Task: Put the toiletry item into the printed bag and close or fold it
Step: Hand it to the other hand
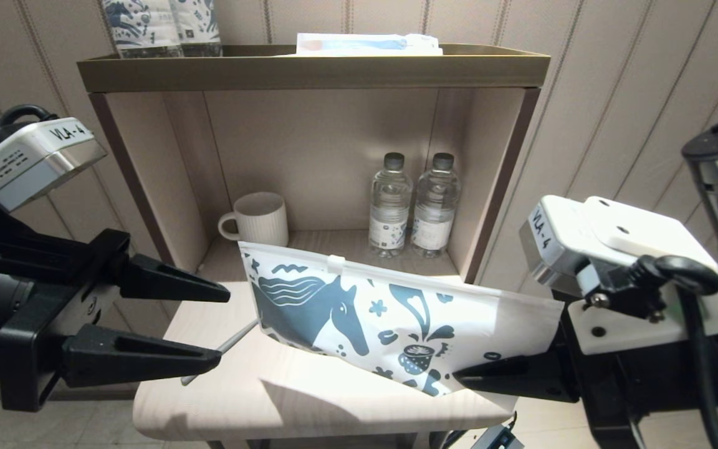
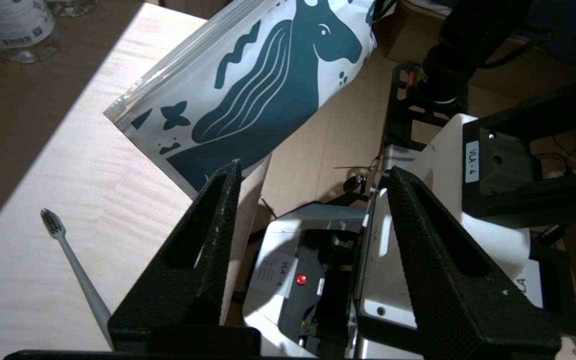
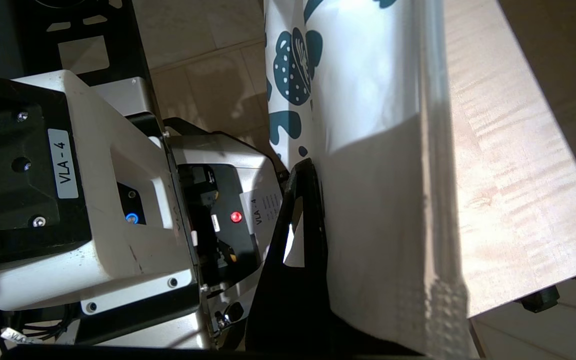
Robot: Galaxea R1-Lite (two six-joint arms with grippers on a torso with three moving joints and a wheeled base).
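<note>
The printed bag (image 1: 359, 312), white with a dark blue horse, hangs tilted above the table, and its horse end (image 2: 268, 75) sits over the light wood. My right gripper (image 1: 465, 376) is shut on the bag's right end (image 3: 378, 125); one black finger (image 3: 303, 200) presses its face and the other is hidden behind it. The toiletry item, a slim grey toothbrush (image 1: 225, 346), lies flat on the table, bristle head (image 2: 50, 222) toward the bag and outside it. My left gripper (image 1: 223, 325) stands open at the table's left, just above the toothbrush (image 2: 75, 270), with nothing between its fingers (image 2: 218, 225).
In the shelf recess behind the table (image 1: 309, 393) stand a white ribbed mug (image 1: 259, 218) and two clear water bottles (image 1: 414, 206). On the shelf top (image 1: 309, 72) are upright printed packs (image 1: 159, 25) and a flat packet (image 1: 365, 43). A bottle (image 2: 13, 25) stands beyond the bag.
</note>
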